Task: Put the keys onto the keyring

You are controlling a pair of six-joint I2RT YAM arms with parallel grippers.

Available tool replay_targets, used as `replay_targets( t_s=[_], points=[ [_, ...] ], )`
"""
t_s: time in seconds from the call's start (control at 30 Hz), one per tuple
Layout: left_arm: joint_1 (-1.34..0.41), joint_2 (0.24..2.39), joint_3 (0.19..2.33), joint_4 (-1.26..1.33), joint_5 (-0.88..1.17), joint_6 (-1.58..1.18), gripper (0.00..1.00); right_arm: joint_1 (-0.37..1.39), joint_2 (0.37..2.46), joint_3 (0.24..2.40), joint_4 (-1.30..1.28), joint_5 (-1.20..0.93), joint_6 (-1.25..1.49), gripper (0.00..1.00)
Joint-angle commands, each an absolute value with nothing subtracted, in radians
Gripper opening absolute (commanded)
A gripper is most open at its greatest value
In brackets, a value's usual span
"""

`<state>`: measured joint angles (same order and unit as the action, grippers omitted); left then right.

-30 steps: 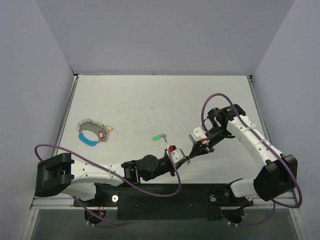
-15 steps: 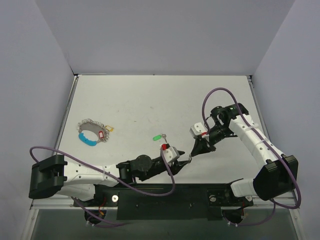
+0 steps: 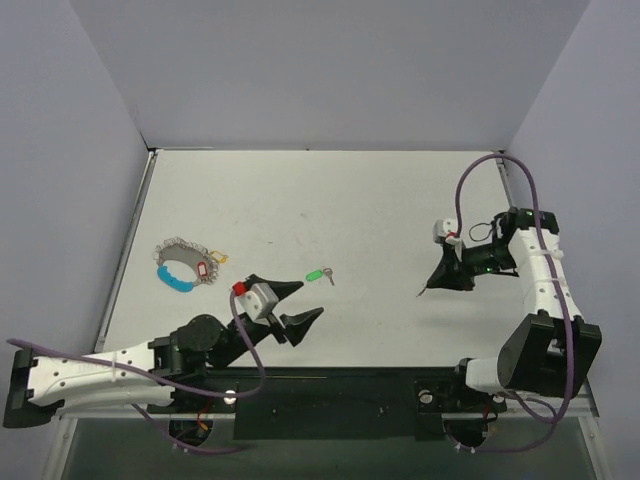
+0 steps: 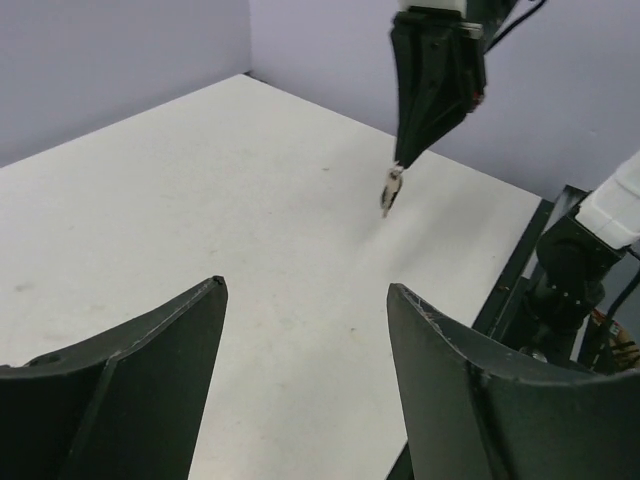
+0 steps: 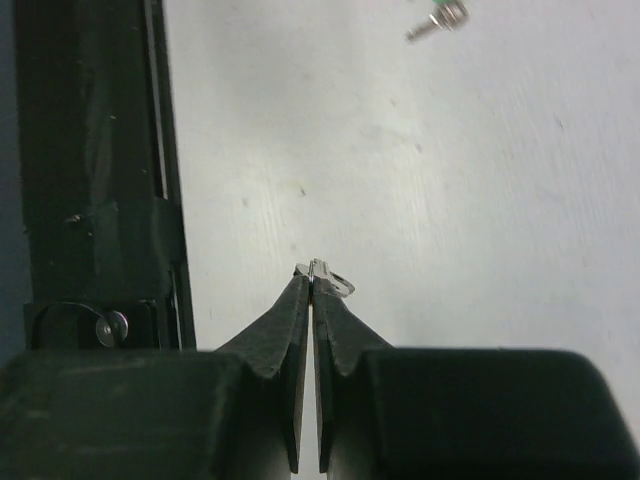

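The keyring (image 3: 189, 262), a silvery coil with blue, red and yellow tags, lies at the left of the table. A key with a green tag (image 3: 320, 274) (image 5: 440, 18) lies near the middle. My right gripper (image 3: 430, 288) (image 5: 312, 277) (image 4: 400, 165) is shut on a tiny silver key (image 5: 330, 278) (image 4: 389, 192), which hangs from its tips well above the table at the right. My left gripper (image 3: 298, 303) (image 4: 305, 290) is open and holds nothing. It sits high near the front, just below the green-tagged key and well left of the right gripper.
The black mounting rail (image 3: 330, 385) (image 5: 90, 150) runs along the near edge. Grey walls close in the table (image 3: 300, 200) on the left, back and right. Purple cables (image 3: 470, 185) loop above each arm.
The two grippers met at the key a second ago. My left gripper has opened and drawn back left; my right gripper has carried the key away to the right.
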<state>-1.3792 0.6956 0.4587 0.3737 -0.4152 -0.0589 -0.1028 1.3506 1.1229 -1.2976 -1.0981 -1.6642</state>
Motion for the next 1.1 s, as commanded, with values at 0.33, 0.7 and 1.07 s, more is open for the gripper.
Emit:
replay_targets(
  t_s=[0.33,0.7,1.07],
  points=[
    [-1.37,0.146,0.535,-0.407,-0.678,-0.063,0.75,-0.48,1.368,1.08,-1.234,-0.582,-1.159,0.0],
    [-1.371,0.115,0.528,-0.399,-0.706,-0.02,0.76,-0.286,1.601,1.08,-0.824,-0.382,-0.678,0.0],
    [-1.368,0.124,0.532,-0.4,-0.703,-0.018,0.76,-0.152,1.781,1.187,-0.674,-0.273,-0.517,0.0]
  ],
)
